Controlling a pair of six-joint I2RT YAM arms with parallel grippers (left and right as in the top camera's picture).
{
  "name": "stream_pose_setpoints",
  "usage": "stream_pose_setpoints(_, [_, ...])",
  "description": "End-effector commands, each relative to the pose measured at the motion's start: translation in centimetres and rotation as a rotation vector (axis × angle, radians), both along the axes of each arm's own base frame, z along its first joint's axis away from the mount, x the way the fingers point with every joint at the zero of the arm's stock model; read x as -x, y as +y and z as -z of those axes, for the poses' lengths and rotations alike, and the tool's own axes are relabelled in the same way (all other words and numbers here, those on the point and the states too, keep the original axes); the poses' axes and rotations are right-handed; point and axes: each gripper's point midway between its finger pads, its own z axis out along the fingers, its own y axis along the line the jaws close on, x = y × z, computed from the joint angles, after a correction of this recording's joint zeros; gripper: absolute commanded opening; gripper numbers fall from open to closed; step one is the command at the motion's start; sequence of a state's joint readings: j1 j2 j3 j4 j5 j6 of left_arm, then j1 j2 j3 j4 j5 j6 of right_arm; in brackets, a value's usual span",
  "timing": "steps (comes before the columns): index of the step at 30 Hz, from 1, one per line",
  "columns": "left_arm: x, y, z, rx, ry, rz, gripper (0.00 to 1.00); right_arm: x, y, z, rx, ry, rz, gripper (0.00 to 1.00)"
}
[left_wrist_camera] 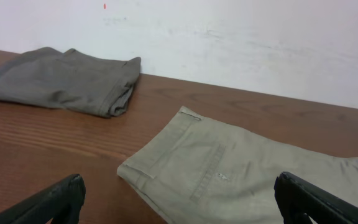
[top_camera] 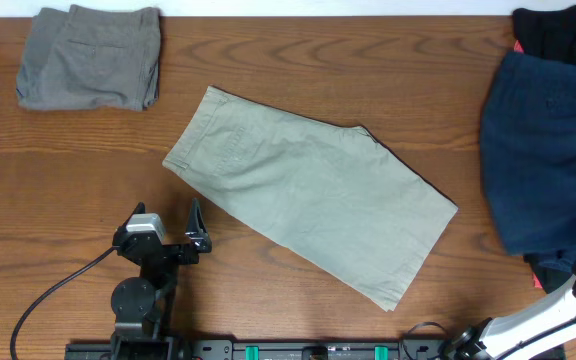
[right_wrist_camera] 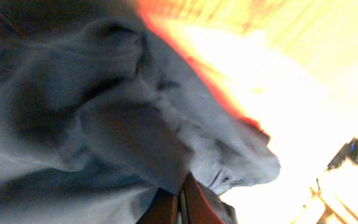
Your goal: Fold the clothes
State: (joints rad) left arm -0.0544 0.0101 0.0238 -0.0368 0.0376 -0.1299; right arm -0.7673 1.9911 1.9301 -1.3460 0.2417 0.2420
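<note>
Clothes (top_camera: 318, 205) on wooden table (top_camera: 58, 190)

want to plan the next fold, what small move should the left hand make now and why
Probably ease the left hand forward onto the waistband end of the khaki shorts: it sits open and empty just short of that end, and the shorts lie flat, not yet folded across.

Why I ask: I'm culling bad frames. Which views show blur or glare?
Right wrist: blurred throughout, navy garment soft, right side blown out to glare. Left wrist: sharp, evenly lit khaki shorts. Overhead: sharp, even light, no glare.
</note>
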Motion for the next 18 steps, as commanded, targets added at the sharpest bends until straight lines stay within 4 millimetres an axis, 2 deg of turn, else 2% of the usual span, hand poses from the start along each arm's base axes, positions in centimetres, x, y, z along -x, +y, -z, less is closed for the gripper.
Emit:
stream_pose_setpoints(1, [0.1, 0.4, 1.6, -0.016, 0.046, -0.022, 0.98, 0.8, -2.6, -5.6, 0.161, -0.019, 0.05, 0.01])
stream_pose_setpoints(3, [0.1, 0.4, 1.6, -0.016, 0.046, -0.022, 0.98, 1.1, -3.0, -7.3, 0.197, -0.028, 0.063, 0.01])
stream_pose_setpoints(5, [0.1, 0.4, 1.6, -0.016, 0.046, -0.022, 0.98, 1.4, -3.2, -8.1, 0.206, -0.036, 0.069, 0.01])
stream_pose_setpoints(9, [0.1, 0.4, 1.6, -0.016, 0.046, -0.022, 0.98, 2.3, -3.1, -7.5, 0.187, -0.007, 0.081, 0.01])
stream_pose_setpoints(15, [0.1, 0.4, 1.6, -0.016, 0.046, -0.022, 0.98, 5.2, -3.8, -6.6, 0.156, 0.023, 0.202, 0.03])
stream_pose_setpoints(16, [0.1, 0.4, 1.6, -0.016, 0.046, -0.022, 0.98, 5.3, -3.8, -6.5, 0.144, 0.016, 0.206, 0.09])
stream_pose_setpoints(17, [0.1, 0.4, 1.6, -0.016, 0.046, -0.022, 0.98, 5.3, -3.7, -6.4, 0.128, 0.001, 0.207, 0.24])
stream_pose_setpoints(18, [0.1, 0.4, 1.6, -0.016, 0.046, -0.022, 0.98, 4.9, -3.4, -6.1, 0.099, -0.028, 0.204, 0.51])
